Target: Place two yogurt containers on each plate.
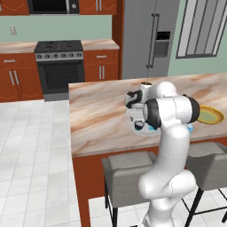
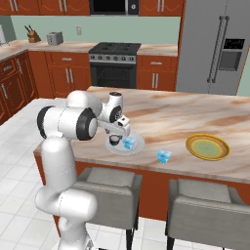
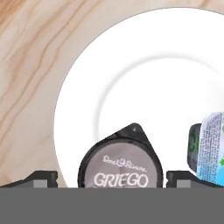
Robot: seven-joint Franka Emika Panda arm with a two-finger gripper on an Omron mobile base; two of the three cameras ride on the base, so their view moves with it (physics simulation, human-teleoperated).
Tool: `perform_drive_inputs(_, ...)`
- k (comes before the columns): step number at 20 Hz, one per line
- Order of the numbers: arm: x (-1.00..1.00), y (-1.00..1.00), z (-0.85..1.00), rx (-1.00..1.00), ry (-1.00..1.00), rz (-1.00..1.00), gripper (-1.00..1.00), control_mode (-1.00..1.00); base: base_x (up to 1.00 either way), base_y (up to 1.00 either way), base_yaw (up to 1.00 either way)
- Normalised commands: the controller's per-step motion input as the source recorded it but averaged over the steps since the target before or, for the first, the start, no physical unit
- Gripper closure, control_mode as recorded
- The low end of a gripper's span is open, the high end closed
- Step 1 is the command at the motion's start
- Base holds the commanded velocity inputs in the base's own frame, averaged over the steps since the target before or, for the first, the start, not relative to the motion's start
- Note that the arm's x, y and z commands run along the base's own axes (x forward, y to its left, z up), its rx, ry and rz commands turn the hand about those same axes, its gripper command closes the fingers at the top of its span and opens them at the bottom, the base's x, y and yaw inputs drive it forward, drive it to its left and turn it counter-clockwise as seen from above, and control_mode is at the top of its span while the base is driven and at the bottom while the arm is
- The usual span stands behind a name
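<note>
The dark yogurt cup point(image 3: 120, 164) sits on the white plate point(image 3: 144, 83), near its rim at 8 o'clock in the hand view, grey lid up with "GRIEGO" printed on it. The gripper point(image 3: 111, 179) stands over it with the jaws wide, one fingertip point(image 3: 43, 179) on each side of the cup and a gap between each tip and the cup's wall. A light blue cup point(image 3: 210, 151) lies tipped on the same plate at 3 o'clock from the dark one, close beside it. In the right base view a second light blue cup point(image 2: 164, 156) rests on the bare counter point(image 2: 171, 117), between the white plate and the yellow-rimmed plate point(image 2: 208, 147), which holds nothing. The counter is a pale marble island with brown veining; both plates lie near its front edge, above two grey stools point(image 2: 110, 188). Behind it stretches open counter, then a black stove point(image 2: 115, 63), red-brown cabinets point(image 2: 63, 68) and a steel fridge point(image 2: 215, 46)
</note>
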Motion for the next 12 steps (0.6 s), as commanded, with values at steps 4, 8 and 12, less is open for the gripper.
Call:
perform_drive_inputs(4,-0.17,0.00,0.43,0.00,0.00,0.00,-1.00,-1.00,0.00,0.00,0.00)
perform_drive_inputs(8,-0.24,0.00,0.47,0.00,0.00,0.00,-1.00,-1.00,0.00,0.00,0.00)
perform_drive_inputs(12,-0.35,0.00,0.46,0.00,0.00,0.00,-1.00,-1.00,0.00,0.00,0.00)
